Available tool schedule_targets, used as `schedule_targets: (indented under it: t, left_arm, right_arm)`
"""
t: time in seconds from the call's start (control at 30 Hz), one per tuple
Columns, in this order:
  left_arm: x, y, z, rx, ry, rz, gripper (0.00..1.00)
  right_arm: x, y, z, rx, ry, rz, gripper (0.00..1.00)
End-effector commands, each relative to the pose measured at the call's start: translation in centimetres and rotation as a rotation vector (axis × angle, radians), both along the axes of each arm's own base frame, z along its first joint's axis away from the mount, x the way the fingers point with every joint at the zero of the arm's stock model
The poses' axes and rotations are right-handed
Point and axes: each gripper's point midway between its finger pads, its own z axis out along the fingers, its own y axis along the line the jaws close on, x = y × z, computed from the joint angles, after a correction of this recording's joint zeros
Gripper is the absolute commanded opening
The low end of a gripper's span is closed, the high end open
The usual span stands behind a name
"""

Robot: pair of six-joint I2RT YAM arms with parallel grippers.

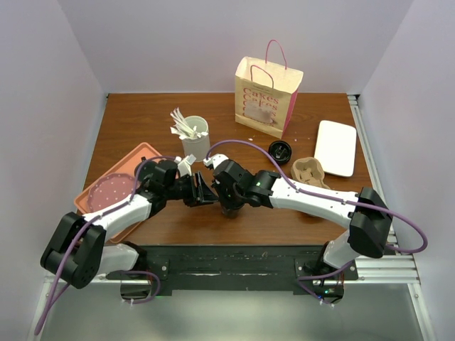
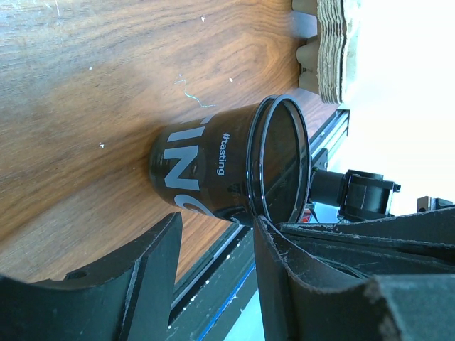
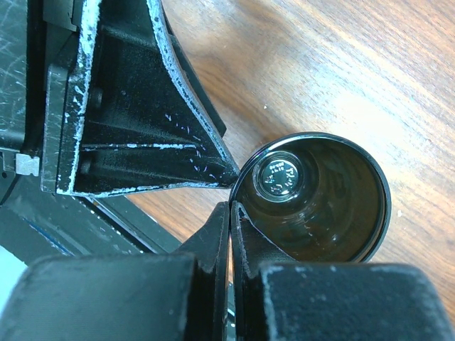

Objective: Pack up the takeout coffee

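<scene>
While working low over a brown wooden table, has white walls on three sides and the near table edge close behind the right gripper; finds open wood and several things beyond it. Sees a cream paper bag with pink handles standing mouth up well beyond that gripper, presumably where everything ends up. Holds the left gripper half spread, gripping nothing, one fingertip just beside the rim, contact unclear, likely as a stop against tipping. Pinches, right fingers pressed together, the wall of the small dark brown plastic cup, one finger inside, one outside; has it directly under that gripper, upright and lidless. Spots the round black plastic lid beyond and to the right, well apart.
</scene>
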Motion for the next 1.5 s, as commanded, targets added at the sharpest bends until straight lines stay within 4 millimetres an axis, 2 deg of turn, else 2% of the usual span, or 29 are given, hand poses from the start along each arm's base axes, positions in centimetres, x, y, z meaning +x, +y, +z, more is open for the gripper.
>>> schedule_targets:
  t: [0.0,0.17,0.37,0.73,1.03,1.23,1.47]
  left_arm:
    - [0.1,-0.3,-0.1,-0.013,-0.017,-0.011,0.49]
    - [-0.2,-0.2,-1.1,0.010,0.004,-0.013,0.49]
    - [-0.2,-0.1,-1.5,0.028,0.003,-0.013,0.49]
    - [-0.1,-0.1,-1.5,0.035,0.001,-0.014,0.49]
    - [-0.3,0.1,-1.2,0.046,0.002,-0.012,0.49]
    - [-0.4,0.9,-0.7,0.099,-0.002,0.008,0.49]
    - [0.4,1.2,0.5,0.123,-0.042,0.026,0.49]
  right_arm:
    - [0.2,1.1,2.7,0.089,-0.049,0.010,0.00]
    - [0.4,1.3,3.1,0.098,-0.058,0.011,0.00]
    - [0.6,1.2,3.4,0.085,-0.072,0.011,0.00]
    - [1.6,-0.6,5.6,0.037,-0.142,-0.037,0.00]
    - [1.8,-2.0,6.3,-0.012,-0.169,-0.053,0.00]
    - [2.0,-2.9,8.1,-0.018,-0.200,-0.072,0.00]
    - [1.9,-2.7,10.3,0.036,-0.215,-0.072,0.00]
